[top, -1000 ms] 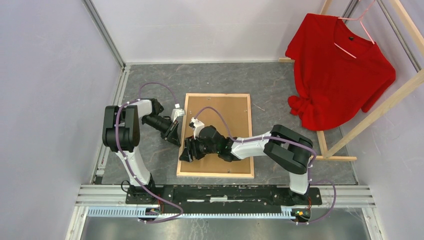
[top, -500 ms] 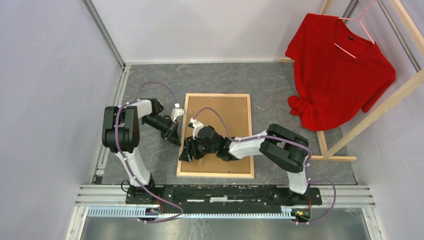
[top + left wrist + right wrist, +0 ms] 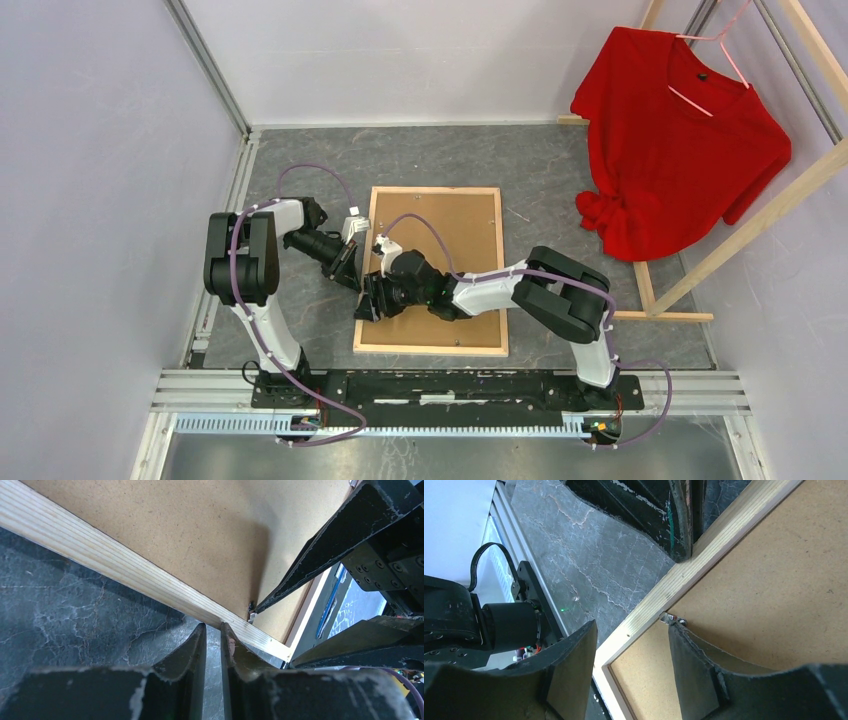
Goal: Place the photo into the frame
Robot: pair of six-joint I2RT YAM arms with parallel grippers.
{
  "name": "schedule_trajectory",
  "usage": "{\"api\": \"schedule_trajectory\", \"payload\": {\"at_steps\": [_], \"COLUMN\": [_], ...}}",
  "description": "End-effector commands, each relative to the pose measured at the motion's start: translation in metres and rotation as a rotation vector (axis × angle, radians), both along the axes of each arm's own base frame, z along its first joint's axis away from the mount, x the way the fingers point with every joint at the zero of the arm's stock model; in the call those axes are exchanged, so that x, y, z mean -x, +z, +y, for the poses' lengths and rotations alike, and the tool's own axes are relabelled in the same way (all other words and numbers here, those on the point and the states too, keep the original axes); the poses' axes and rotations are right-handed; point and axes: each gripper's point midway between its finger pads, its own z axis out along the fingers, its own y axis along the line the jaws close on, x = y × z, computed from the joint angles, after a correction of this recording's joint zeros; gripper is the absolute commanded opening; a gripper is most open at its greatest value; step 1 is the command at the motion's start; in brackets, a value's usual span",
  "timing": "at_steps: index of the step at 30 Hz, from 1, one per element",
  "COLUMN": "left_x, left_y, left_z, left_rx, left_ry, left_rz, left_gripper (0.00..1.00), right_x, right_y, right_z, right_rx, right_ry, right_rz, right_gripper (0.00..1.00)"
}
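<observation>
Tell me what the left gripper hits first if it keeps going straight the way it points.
Most likely the frame's bare-wood rail: the left gripper, nearly shut, has its tips right at the rail's outer edge. Beyond the rail lie the brown backing board and the right gripper. Whether the tips already touch the rail is unclear.

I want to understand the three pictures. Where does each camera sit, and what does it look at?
Top external: above and behind the bases, looking down on the frame and both arms.
Left wrist: on the left gripper, nearly closed, facing the frame rail.
Right wrist: on the right gripper, open astride the rail.
Both wrist views share a small metal clip and the brown backing board.
</observation>
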Motion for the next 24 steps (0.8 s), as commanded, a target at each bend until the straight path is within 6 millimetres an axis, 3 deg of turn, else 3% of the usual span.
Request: {"api": "schedule_trajectory", "payload": {"at_steps": [1, 12, 17, 21, 24], "left_x": [-0.008, -0.008, -0.009, -0.013, -0.016], "left_y": [0.0, 0.0, 0.0, 0.006, 0.009], "left_z": [0.002, 0.002, 0.004, 0.006, 0.006], "left_rx": [-0.019, -0.021, -0.033, -0.036, -0.034], "left_ry": [-0.005, -0.007, -0.01, -0.02, -0.02], "left_rz": [-0.059, -0.062, -0.069, -0.084, -0.088], "left_gripper": [0.22, 0.21, 0.21, 0.21, 0.21], "right_x": [-0.001, -0.001, -0.006, -0.025, -0.054], "right_y": [-0.002, -0.004, 0.012, 0.04, 0.058], "right_z": [0.008, 0.008, 0.002, -0.021, -0.056], "right_rx": [-0.003, -0.002, -0.025, -0.066, -0.085], "right_ry": [0.008, 0.005, -0.002, -0.05, -0.138], "right_rz": [0.006, 0.009, -0.016, -0.05, -0.08], "right_gripper": [0.61, 0.6, 0.6, 0.65, 0.72]}}
